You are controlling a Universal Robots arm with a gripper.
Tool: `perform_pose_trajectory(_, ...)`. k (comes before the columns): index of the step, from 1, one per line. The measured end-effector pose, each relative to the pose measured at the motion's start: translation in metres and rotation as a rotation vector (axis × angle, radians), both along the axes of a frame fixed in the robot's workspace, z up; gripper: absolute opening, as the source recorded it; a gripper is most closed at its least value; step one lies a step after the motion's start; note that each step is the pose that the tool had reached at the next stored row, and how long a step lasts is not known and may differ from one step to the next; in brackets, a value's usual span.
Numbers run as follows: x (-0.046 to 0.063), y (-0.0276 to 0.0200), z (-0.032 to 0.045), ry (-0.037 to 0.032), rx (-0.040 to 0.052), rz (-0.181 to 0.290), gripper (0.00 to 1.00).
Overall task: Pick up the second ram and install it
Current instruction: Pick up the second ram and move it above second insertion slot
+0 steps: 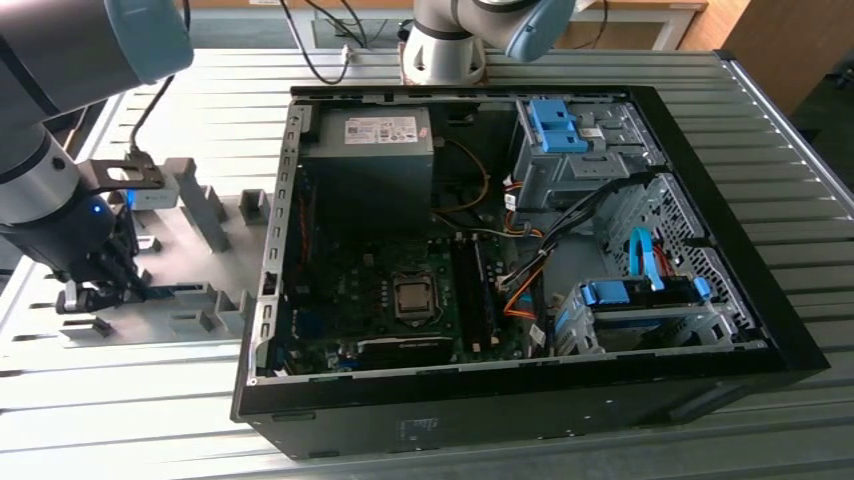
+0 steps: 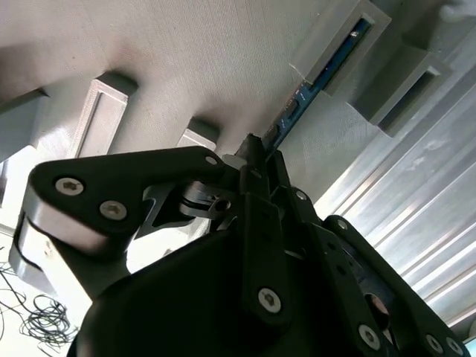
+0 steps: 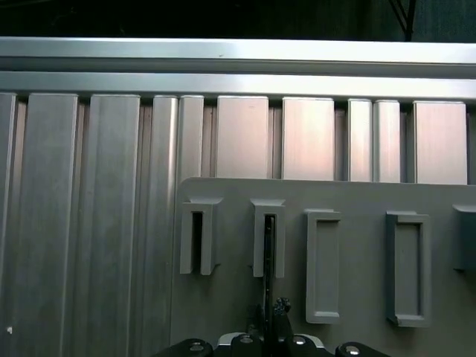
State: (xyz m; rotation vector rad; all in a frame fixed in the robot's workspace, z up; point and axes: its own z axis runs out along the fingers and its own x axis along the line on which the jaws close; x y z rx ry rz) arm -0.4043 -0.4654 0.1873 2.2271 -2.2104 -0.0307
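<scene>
The gripper point(image 2: 258, 145) is down at the grey fixture plate point(image 3: 357, 197), fingers pinched on the near end of the second ram point(image 2: 327, 71). The ram stands on edge in a slotted block point(image 3: 257, 245). A neighbouring block point(image 3: 186, 238) sits close beside it, and the open computer case point(image 1: 467, 425) lies towards the exterior view's right.

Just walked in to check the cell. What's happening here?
The robot arm's gripper is down at the grey fixture plate, beside the open computer case. It is right at the second ram, which stands on edge in a fixture block slot. The stick is not yet in the motherboard.
</scene>
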Motion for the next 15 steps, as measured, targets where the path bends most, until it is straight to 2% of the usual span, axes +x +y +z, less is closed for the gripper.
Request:
perform_pose_trajectory(2,0.0000,0.0000,0.0000,0.0000,-0.0005,0.000,0.18)
perform_pose_trajectory(3,0.0000,0.0000,0.0000,0.0000,-0.0006,0.000,0.14)
perform_pose_trajectory(15,0.0000,0.0000,0.0010,-0.0001,-0.0006,0.000,0.14)
